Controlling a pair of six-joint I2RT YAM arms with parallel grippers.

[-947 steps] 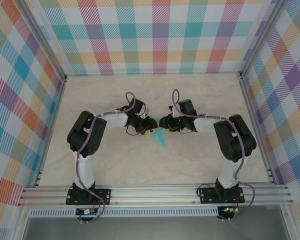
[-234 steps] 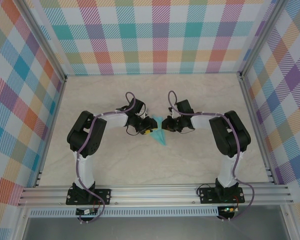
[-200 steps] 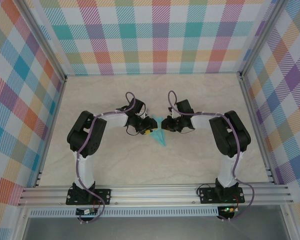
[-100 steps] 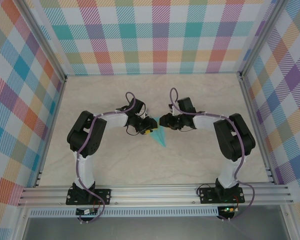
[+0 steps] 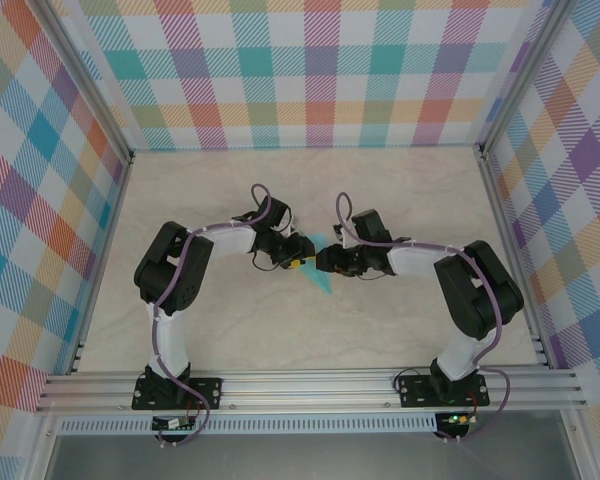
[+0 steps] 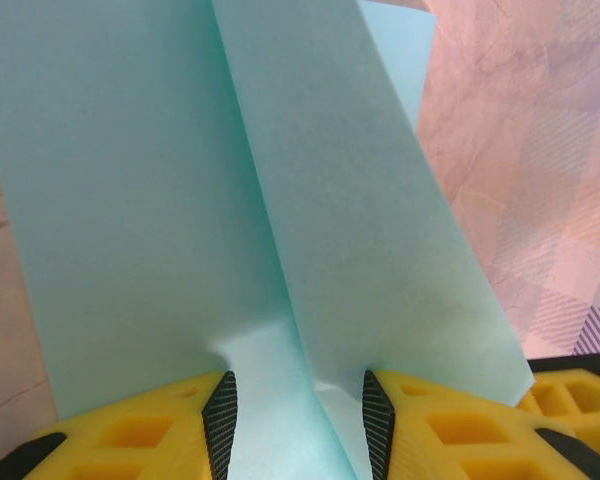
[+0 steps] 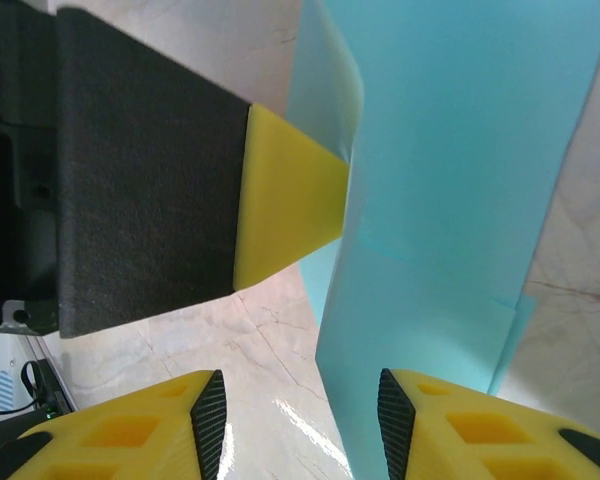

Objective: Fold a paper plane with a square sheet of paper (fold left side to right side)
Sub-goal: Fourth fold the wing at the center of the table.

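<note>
Turquoise paper, thin and matte: the paper plane (image 6: 180,200) will likely weigh next to nothing, flop wherever it is unsupported and keep any crease pressed into it. A hold on the layered centre fold looks safer than one on a loose single flap, which could buckle or tear. Close in, the left gripper (image 6: 298,425) stands narrowed about that fold, and the paper lies beyond its parted pads and behind the yellow fingers, so it doesn't seem to be holding the paper. The right gripper (image 7: 300,410) has its jaws apart, one edge of the paper just inside the gap, nothing pinched — the left gripper's yellow fingertip (image 7: 290,200) touches the paper opposite. Farther off, seen from above, the paper plane (image 5: 321,278) sits between both grippers at the middle of the table (image 5: 280,180), with the plaid walls (image 5: 320,80) beyond.
</note>
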